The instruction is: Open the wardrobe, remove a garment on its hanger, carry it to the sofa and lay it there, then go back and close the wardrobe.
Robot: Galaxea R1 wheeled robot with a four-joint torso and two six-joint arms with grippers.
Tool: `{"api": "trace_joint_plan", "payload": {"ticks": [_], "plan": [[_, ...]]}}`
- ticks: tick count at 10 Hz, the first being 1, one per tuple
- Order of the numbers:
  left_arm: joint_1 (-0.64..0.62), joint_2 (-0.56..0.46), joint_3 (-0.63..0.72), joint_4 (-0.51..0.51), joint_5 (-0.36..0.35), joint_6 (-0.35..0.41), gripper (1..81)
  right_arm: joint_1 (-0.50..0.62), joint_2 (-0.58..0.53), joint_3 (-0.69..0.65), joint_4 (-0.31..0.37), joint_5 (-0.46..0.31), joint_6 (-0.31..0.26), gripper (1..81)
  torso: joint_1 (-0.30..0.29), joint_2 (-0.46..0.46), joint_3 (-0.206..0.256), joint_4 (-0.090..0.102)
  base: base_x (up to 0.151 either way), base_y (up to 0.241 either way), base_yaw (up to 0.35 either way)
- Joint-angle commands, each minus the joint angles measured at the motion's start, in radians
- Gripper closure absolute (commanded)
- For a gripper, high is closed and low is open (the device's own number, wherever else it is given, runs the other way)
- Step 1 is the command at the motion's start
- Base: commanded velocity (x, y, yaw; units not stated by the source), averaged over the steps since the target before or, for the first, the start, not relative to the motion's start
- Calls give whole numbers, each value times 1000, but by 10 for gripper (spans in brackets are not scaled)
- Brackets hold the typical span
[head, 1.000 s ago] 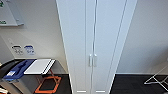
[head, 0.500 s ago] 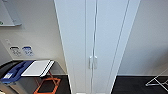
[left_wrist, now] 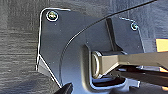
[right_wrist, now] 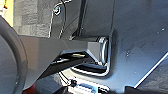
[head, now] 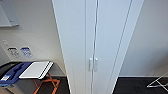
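The wardrobe (head: 100, 37) stands straight ahead in the head view, tall, narrow and white, with both doors shut. Its two small vertical white handles (head: 93, 64) sit side by side at the centre seam, low in the picture. The garment, the hanger and the sofa are hidden from me at this moment. Both wrist views look down past the robot's own dark plate and jointed bar onto grey carpet.
A low table (head: 35, 71) with a white board and a blue item stands left of the wardrobe, orange legs (head: 47, 85) beneath it. Wall sockets and labels (head: 18, 52) are on the left wall. A thin metal rack (head: 158, 81) shows at the lower right on dark floor.
The whole head picture has grown: the wardrobe looms larger and its handles sit lower, so the camera has come closer. The doors stay shut.
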Motion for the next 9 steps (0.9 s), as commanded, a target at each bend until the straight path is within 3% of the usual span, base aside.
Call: {"api": "trace_joint_plan", "payload": {"ticks": [1, 9], "plan": [[-6, -6, 10, 16, 53, 4, 10, 24, -3, 9, -9, -43, -1, 10, 0, 0, 0, 0, 92, 0, 0], [-6, -8, 8, 16, 54, 4, 10, 27, -3, 9, -9, -43, -3, 10, 0, 0, 0, 0, 92, 0, 0]]}}
